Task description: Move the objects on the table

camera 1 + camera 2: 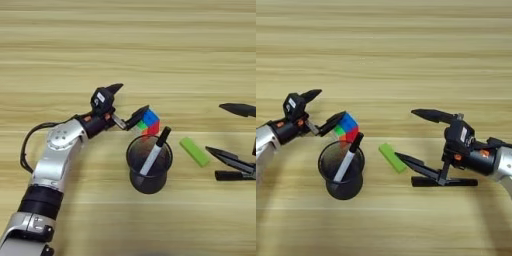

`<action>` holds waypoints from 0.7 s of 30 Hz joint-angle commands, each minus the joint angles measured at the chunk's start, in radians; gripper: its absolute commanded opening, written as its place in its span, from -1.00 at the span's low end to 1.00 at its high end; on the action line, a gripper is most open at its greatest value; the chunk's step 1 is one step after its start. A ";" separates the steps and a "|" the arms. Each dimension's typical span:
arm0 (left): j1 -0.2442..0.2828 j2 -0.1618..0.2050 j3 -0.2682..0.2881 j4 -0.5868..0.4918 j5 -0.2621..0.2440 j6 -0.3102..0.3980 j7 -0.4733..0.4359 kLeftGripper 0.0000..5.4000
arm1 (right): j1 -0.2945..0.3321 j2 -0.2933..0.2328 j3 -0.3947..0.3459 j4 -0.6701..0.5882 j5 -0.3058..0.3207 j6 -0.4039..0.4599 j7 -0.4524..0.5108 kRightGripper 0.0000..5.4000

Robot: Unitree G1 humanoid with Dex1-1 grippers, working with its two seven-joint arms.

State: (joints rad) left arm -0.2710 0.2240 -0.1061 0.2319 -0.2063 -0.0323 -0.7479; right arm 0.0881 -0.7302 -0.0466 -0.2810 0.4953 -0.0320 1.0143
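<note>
My left tool (123, 106) was spread wide, with one finger over the left side of the puzzle cube (149, 122); the other finger was up and away, so nothing was pinched. The cube sat on the bench (150, 45), just behind the black mesh cup (148, 170). I judged it light, stiff and a little slippery on its plastic faces, best taken across two flat opposite sides, not the corners.

The marker pen (155, 153) stood leaning inside the cup, its long axis tilted, black cap pointing up and to the right, over the rim. It seemed light and rigid; the free upper end was the place to hold.

My right tool (418, 137) was also spread, holding nothing, near a green block (392, 157).
</note>
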 commanded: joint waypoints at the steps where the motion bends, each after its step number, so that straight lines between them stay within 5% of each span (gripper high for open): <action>1: 0.005 0.022 -0.028 -0.023 -0.015 0.034 -0.058 1.00 | -0.007 0.004 -0.012 -0.015 0.007 0.012 0.010 0.98; 9: 0.016 0.052 -0.065 -0.038 -0.015 0.056 -0.150 1.00 | -0.011 0.024 -0.008 -0.008 0.004 0.018 0.004 0.98; 21: -0.011 0.040 -0.076 0.061 0.038 0.018 -0.116 1.00 | -0.001 0.036 -0.009 -0.023 0.003 0.019 0.004 0.98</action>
State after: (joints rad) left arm -0.2619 0.2632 -0.1752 0.2785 -0.1949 -0.0047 -0.8730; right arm 0.0881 -0.6947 -0.0469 -0.2850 0.4956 -0.0265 1.0129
